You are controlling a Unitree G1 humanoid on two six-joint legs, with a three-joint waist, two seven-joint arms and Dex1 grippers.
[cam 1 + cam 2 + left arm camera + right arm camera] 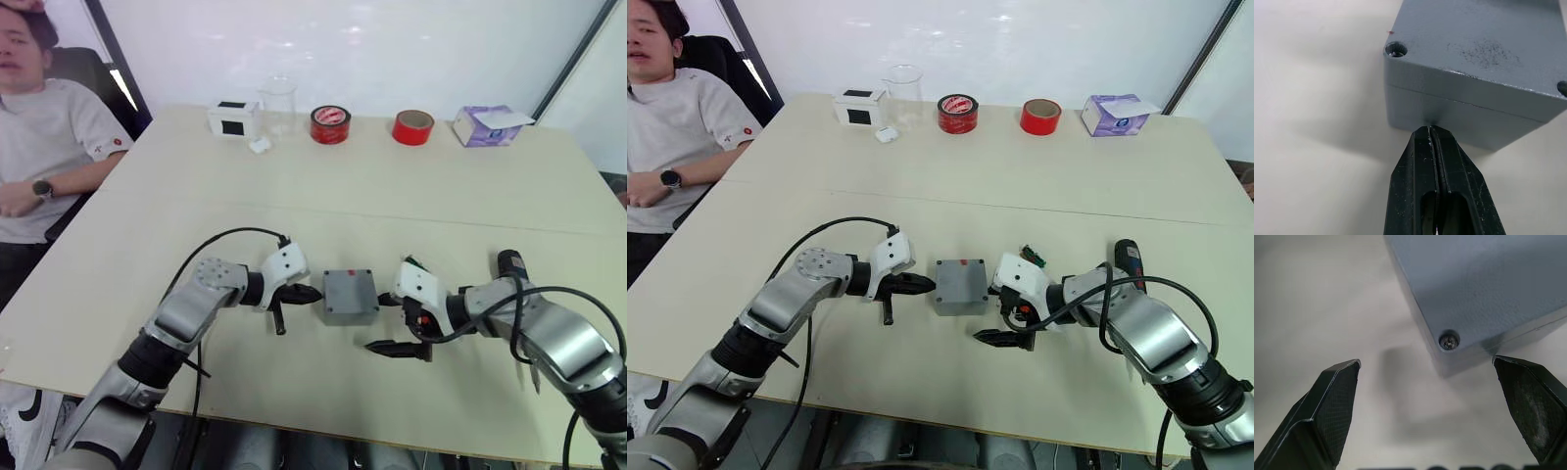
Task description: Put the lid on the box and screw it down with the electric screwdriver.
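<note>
Beige tabletop (pixel 392 196) fills the scene, with tape rolls, a beaker and a tissue box along its far edge and a seated person at the robot's left. Near the front edge sits the box (pixel 350 297) with the lid (pixel 1474 44) already on it, a seam visible beneath; one corner hole shows a screw head, another looks empty, so I judge the fitting done and the screwing at least partly left. The left hand (pixel 294 294), fingers pressed together, touches the box's left side. The right hand (pixel 404 328), fingers spread apart and holding nothing, sits just right of the box. The electric screwdriver (pixel 1129 260) lies farther right, untouched.
</note>
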